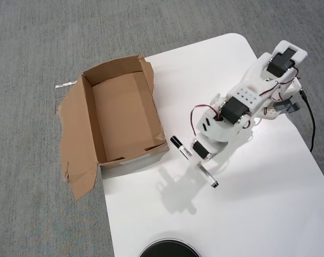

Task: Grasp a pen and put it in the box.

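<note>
The pen (206, 173), white with a black cap, is held slanted in my gripper above the white table, cap end toward the box. The cardboard box (121, 118) stands open and empty at the table's left edge, its wide flap folded out to the left. My gripper (198, 153) points down over the middle of the pen and covers that part of the barrel. The cap sticks out on its upper left and the tip end on its lower right. The jaws are closed on the pen.
The white table (269, 203) ends under the box, where grey carpet (33, 53) begins. A round black object (168, 249) sits at the table's bottom edge. A black cable (312, 120) runs along the right side by the arm's base.
</note>
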Tool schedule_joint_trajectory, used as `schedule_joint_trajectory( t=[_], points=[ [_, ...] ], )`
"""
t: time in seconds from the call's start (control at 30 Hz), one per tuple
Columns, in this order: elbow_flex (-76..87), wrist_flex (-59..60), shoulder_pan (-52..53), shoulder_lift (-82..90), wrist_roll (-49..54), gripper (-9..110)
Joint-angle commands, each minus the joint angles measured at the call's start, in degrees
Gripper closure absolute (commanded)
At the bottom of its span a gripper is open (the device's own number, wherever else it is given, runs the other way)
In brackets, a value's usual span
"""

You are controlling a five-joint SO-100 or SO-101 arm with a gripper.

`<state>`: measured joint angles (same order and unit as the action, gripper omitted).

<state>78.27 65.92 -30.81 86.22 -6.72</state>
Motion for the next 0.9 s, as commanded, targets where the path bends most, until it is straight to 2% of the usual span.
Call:
schedule_joint_trajectory(
  t=[0.0,0.37,0.57,0.87],
  points=[
    [-0.92,-0.7,3.91,4.75,0.22,100],
    [-5.93,-0.88,14.37,8.09,0.13,100],
    [-16.66,-0.88,15.69,7.03,0.13,100],
    [-19.2,-0.88,16.3,7.12,0.13,100]
  ],
)
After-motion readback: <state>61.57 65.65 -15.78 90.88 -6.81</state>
